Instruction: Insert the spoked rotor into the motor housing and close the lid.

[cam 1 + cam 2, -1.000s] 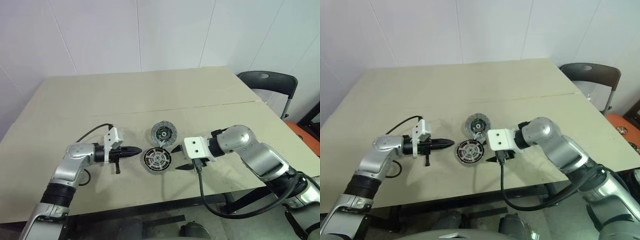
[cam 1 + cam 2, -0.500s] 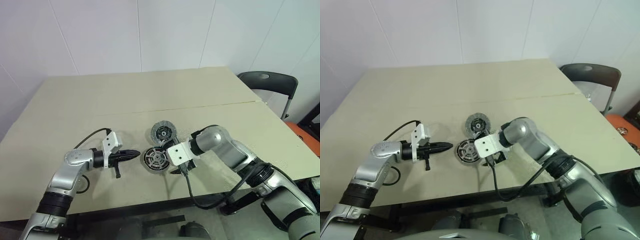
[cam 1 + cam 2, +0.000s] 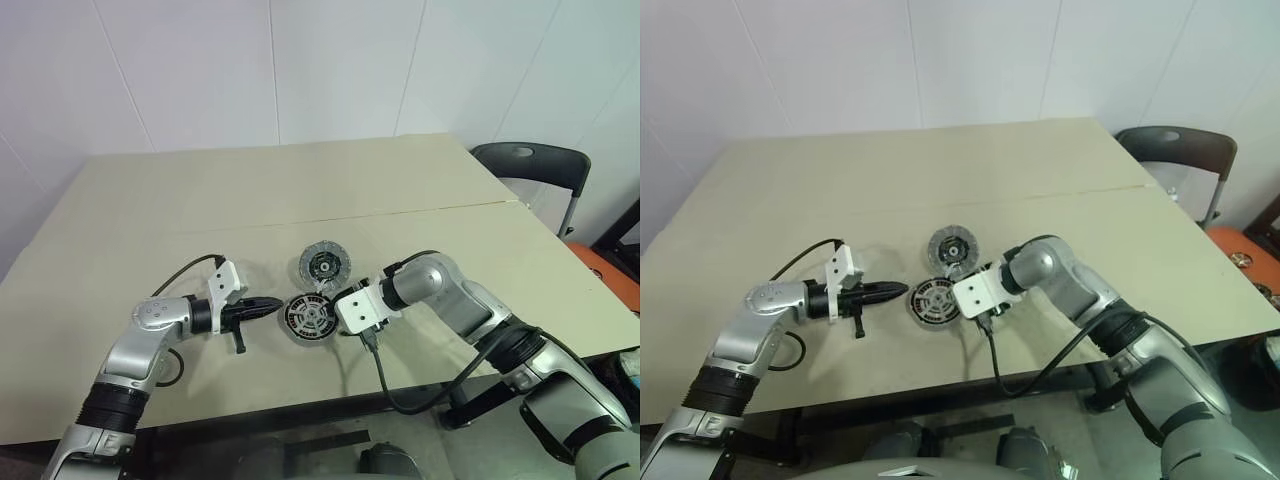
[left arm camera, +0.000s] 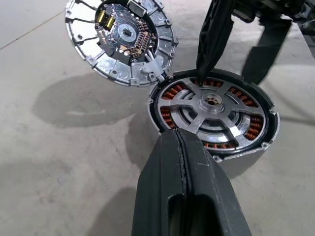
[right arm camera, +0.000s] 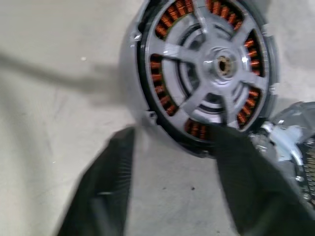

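Observation:
The motor housing (image 3: 291,318) lies on the table near its front edge, copper windings (image 4: 169,117) showing. The silver spoked rotor (image 4: 212,102) sits inside it. The lid (image 3: 325,266) lies flat just behind, touching the housing's rim, with its ribbed silver ring and dark centre facing up. My left gripper (image 3: 272,306) is shut with nothing in it, its tip just left of the housing. My right gripper (image 5: 170,132) is open at the housing's right rim. One of its fingertips (image 5: 219,135) rests on the windings and the other (image 5: 118,147) is outside, over the table.
The beige table (image 3: 150,200) has a seam across its middle. A dark chair (image 3: 530,160) stands past the table's right edge. A black cable (image 3: 385,385) hangs from my right wrist over the front edge.
My right gripper has swung left and down from beside the housing onto its right rim. Its fingers have narrowed slightly. The left gripper has stayed put.

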Available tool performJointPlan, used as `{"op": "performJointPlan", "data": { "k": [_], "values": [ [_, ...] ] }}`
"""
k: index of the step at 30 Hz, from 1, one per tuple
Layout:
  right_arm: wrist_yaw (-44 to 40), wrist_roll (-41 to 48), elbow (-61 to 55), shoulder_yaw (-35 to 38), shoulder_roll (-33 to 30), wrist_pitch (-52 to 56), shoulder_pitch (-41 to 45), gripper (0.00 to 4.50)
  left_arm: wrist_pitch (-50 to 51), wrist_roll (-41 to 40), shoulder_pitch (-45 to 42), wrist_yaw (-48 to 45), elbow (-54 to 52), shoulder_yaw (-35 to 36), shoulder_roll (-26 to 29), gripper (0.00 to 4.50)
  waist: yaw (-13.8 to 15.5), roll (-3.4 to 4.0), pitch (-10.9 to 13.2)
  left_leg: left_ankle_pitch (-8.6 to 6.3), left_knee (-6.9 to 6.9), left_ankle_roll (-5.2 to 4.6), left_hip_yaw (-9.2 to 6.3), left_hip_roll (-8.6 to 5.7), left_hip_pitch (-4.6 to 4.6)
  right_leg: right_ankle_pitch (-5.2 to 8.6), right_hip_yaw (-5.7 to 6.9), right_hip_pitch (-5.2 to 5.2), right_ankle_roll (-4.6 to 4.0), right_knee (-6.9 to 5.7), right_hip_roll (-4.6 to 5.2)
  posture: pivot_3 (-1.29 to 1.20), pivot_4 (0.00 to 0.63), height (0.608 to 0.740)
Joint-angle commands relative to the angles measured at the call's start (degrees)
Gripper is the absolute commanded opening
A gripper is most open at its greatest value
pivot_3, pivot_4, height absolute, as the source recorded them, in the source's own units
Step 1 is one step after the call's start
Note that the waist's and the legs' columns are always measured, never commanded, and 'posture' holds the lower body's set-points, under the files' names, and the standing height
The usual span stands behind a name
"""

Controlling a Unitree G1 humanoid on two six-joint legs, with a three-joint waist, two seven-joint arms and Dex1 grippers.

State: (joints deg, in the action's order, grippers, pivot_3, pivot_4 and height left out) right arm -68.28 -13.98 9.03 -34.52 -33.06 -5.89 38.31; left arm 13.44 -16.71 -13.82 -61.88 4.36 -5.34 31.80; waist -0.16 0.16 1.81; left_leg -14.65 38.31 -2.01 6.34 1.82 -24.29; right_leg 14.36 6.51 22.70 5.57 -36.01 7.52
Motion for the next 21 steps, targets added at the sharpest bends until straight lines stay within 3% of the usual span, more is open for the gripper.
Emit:
{"op": "performJointPlan", "data": {
  "k": [1, 7, 12, 21],
  "values": [
    [1.0, 0.9, -2.6, 2.3, 1.1, 0.6, 0.0, 1.13, -0.7, 0.0, -1.4, 0.5, -1.2, 0.5, 0.1, 0.00, -0.5, 0.01, 0.0, 0.02, 0.00, 0.03, 0.00, 0.01, 0.01, 0.00, 0.00, 0.00, 0.00, -0.04, 0.00, 0.00, 0.000, 0.740],
    [1.5, 1.1, -2.4, 2.9, 1.3, 0.5, 0.1, 1.13, -1.6, 0.4, -1.5, 0.8, -0.2, 0.3, 0.2, 0.00, -0.6, 0.01, 0.0, -0.02, 0.00, 0.19, 0.00, 0.02, 0.09, 0.02, 0.00, 0.00, -0.05, -0.10, 0.01, 0.00, 0.000, 0.740],
    [1.3, 1.6, -3.1, 3.3, 1.4, 1.1, -0.3, 0.02, -2.4, 0.9, -2.2, 0.8, 1.3, 0.2, 0.1, 0.00, -0.7, 0.00, 0.0, 0.04, 0.00, 0.10, 0.00, 0.03, 0.09, 0.01, 0.00, 0.01, -0.04, -0.11, 0.00, 0.00, 0.000, 0.740],
    [2.4, 1.6, -4.9, 4.7, 0.8, 2.8, -1.7, 0.02, -2.8, 1.6, -3.8, 0.7, 2.9, -0.5, -0.5, 0.00, -0.6, -0.04, 0.0, 0.02, 0.00, 0.12, 0.00, 0.01, 0.08, 0.01, 0.00, 0.02, -0.04, -0.10, 0.02, 0.00, 0.000, 0.740]
  ]
}}
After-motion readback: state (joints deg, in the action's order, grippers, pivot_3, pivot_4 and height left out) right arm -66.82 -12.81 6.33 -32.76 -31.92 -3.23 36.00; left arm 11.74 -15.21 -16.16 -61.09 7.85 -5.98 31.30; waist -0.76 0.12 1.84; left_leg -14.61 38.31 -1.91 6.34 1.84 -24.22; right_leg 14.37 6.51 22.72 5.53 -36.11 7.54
